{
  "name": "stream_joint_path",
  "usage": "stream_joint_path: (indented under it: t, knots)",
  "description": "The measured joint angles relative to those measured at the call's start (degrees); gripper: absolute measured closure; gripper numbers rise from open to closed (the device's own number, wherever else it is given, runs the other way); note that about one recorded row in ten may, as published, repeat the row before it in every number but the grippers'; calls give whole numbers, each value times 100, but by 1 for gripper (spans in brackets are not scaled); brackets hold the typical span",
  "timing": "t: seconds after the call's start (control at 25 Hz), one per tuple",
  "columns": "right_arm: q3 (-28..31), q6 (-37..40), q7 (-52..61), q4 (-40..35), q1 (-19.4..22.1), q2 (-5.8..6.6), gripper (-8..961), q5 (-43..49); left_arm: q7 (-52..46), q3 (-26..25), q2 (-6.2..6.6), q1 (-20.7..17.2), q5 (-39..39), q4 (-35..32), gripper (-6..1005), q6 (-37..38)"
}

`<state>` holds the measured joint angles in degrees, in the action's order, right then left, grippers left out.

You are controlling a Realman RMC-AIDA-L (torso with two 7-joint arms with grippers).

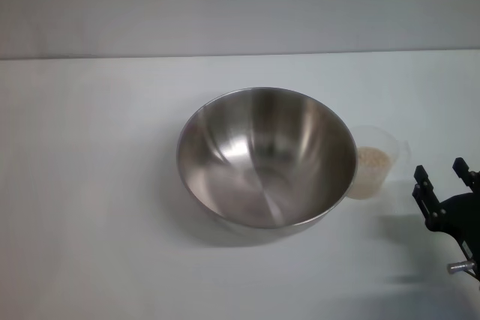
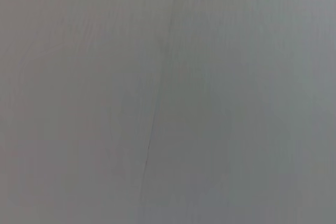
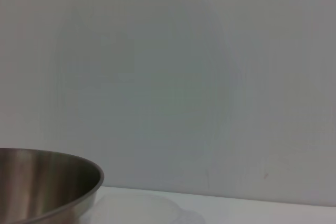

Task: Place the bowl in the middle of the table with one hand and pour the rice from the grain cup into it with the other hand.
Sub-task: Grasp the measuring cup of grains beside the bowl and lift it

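The steel bowl (image 1: 266,157) stands empty in the middle of the white table (image 1: 90,185). The clear grain cup (image 1: 377,161) stands upright just right of the bowl, touching or nearly touching its rim, with rice (image 1: 373,160) inside. My right gripper (image 1: 444,177) is open and empty, right of the cup and a little nearer me, apart from it. The right wrist view shows the bowl's rim (image 3: 47,182) and the faint top edge of the cup (image 3: 157,203). My left gripper is out of view; the left wrist view shows only a plain grey surface.
A pale wall (image 1: 240,5) rises behind the table's far edge. Bare tabletop lies left of the bowl and in front of it.
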<state>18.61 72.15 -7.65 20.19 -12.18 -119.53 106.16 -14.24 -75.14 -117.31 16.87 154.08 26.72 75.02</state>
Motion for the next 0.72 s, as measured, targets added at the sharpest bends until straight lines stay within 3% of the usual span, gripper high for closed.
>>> stream_joint_path:
  t: [0.72]
  knots:
    - [-42,-135,0,-64,-168,18,355,2,0,0,-47,-37,0,28,186,92]
